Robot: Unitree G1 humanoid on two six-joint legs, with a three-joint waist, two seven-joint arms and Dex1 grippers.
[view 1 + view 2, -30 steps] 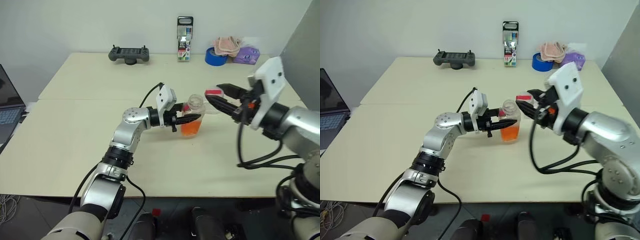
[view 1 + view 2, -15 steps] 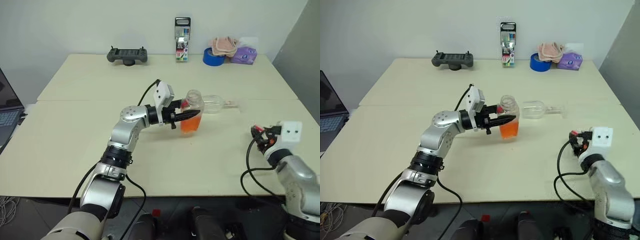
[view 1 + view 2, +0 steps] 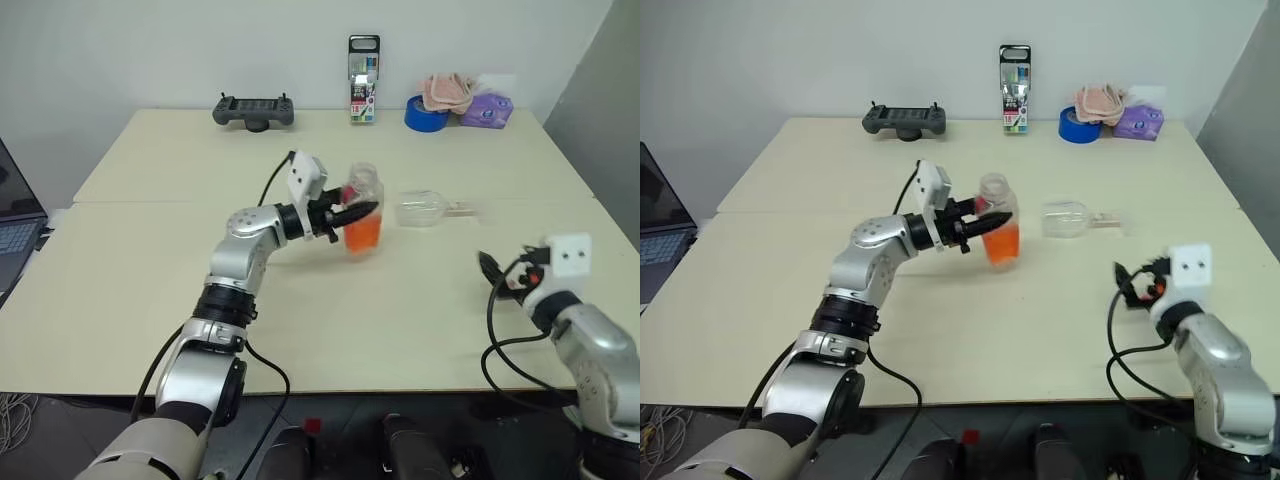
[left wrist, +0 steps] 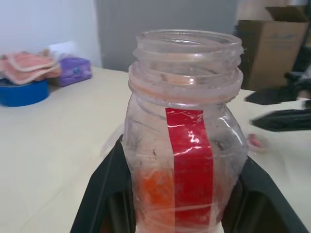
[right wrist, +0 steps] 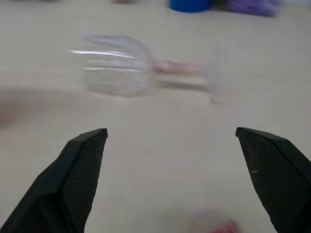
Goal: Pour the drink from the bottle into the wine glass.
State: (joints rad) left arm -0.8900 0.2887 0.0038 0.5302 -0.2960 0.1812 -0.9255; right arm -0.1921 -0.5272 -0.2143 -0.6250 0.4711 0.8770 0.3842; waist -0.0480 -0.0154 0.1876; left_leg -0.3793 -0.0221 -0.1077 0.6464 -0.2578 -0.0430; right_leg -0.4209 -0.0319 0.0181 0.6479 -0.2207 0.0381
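Office: laptop (image 3: 15,215), plain table (image 3: 150,290)

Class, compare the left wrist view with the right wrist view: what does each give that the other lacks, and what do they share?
Left wrist, not right wrist: the uncapped bottle with the orange drink low inside, clamped in the left gripper.
Right wrist, not left wrist: the wine glass lying on its side, beyond the open right gripper.
Both: the table, the blue tape roll and the purple pack.
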